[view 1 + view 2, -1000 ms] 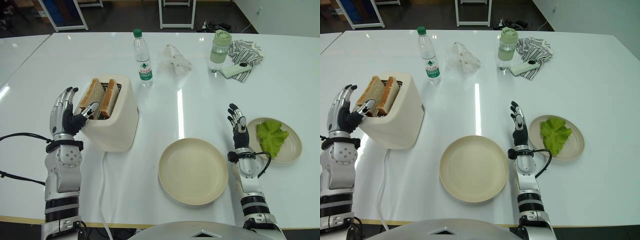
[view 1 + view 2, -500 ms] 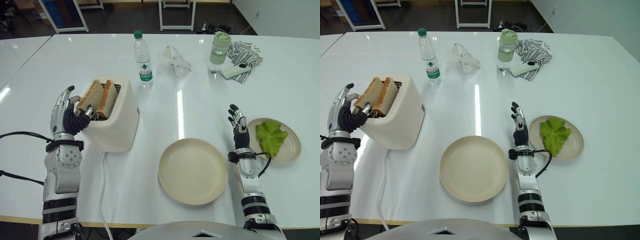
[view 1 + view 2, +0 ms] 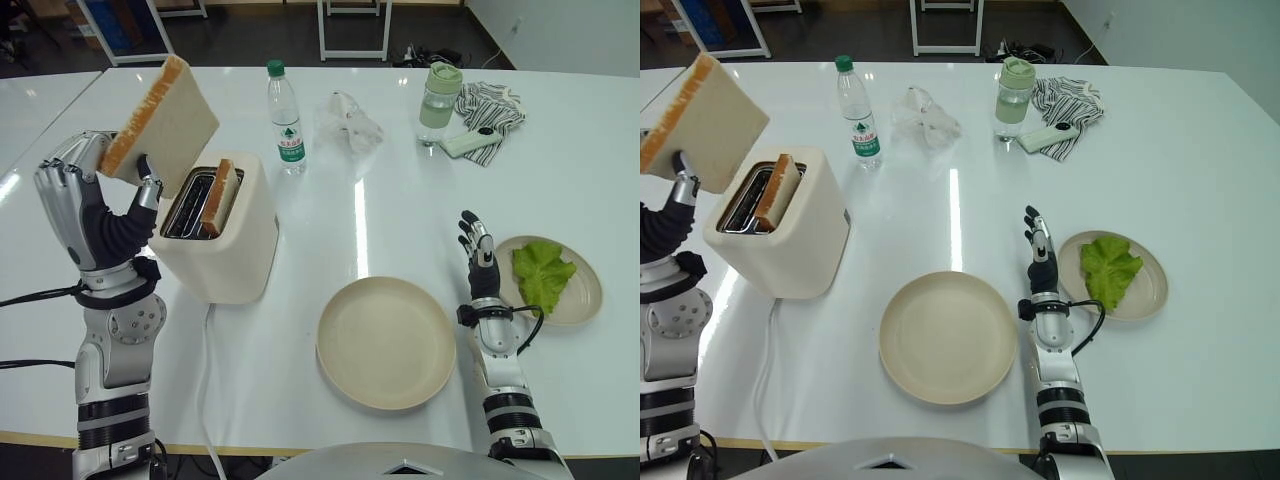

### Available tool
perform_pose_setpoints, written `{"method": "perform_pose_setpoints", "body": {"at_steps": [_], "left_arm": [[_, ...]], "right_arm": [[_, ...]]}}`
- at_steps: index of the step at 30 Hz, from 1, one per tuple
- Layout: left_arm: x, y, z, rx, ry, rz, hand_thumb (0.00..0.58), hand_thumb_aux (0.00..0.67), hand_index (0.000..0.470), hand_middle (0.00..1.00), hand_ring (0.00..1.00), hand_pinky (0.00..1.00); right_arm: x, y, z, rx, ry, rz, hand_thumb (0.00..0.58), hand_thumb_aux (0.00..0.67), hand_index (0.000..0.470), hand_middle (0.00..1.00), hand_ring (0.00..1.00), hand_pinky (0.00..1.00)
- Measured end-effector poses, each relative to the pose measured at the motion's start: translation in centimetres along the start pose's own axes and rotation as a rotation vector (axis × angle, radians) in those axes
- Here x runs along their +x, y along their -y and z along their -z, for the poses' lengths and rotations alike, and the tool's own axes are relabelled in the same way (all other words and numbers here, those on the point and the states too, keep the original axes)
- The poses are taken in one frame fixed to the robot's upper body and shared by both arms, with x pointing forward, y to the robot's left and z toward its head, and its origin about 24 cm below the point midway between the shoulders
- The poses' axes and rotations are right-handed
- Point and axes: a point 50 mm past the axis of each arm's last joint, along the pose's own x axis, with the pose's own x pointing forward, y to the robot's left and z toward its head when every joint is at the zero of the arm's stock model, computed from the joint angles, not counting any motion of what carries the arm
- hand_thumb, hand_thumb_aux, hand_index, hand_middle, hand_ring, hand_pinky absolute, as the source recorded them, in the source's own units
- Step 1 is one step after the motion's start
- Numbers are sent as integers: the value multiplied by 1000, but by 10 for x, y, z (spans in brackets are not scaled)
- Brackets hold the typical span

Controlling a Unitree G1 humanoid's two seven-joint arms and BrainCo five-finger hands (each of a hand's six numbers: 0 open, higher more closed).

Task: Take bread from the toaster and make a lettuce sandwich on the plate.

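Observation:
My left hand [image 3: 88, 205] is raised above and left of the cream toaster [image 3: 225, 250], shut on a slice of bread [image 3: 165, 118] held tilted in the air. A second slice [image 3: 218, 197] still stands in the toaster's right slot. The empty cream plate [image 3: 386, 342] lies at the table's front centre. My right hand [image 3: 478, 255] points forward, about level, with straight fingers between that plate and a smaller plate [image 3: 585, 300] holding a lettuce leaf [image 3: 542, 275].
A water bottle [image 3: 287, 120], crumpled clear plastic [image 3: 350, 122], a green-lidded cup [image 3: 439, 100], a striped cloth [image 3: 498, 108] and a white remote [image 3: 470, 140] lie along the far side. The toaster's white cord [image 3: 205, 390] runs to the front edge.
My left hand closed on the left slice and lifted it up out of the toaster, to the left. The right hand stayed put.

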Motion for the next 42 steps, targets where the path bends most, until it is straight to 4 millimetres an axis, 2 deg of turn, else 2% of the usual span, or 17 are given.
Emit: {"method": "perform_pose_setpoints", "body": {"at_steps": [2,5,8,12,16,19,25,42], "left_arm": [[0,-1,-9,-33,65,-12,580,670,470,1000,1000,1000],[-2,7,-33,-206,116,-40,580,670,470,1000,1000,1000],[-6,20,-52,-461,42,-45,580,670,470,1000,1000,1000],[-14,42,-70,-820,-98,34,580,670,470,1000,1000,1000],[-27,64,-84,-1166,-260,237,580,670,470,1000,1000,1000],[-47,91,-91,-1303,-403,566,580,670,470,1000,1000,1000],[-87,112,-99,-1290,-526,997,580,670,470,1000,1000,1000],[-120,119,-115,-1142,-446,1370,580,670,470,1000,1000,1000]], "right_arm": [[0,0,0,0,0,0,0,0,0,0,0,0],[0,0,0,0,-1,0,0,0,0,0,0,0],[0,0,0,-1,-2,0,0,0,0,0,0,0],[0,1,0,-2,-4,3,0,0,0,0,0,0],[0,8,0,-15,-3,22,0,0,0,0,0,0],[1,18,0,-34,-2,46,0,0,0,0,0,0],[1,20,-1,-33,0,59,0,0,0,0,0,0],[1,21,-4,-36,3,61,0,0,0,0,0,0]]}}
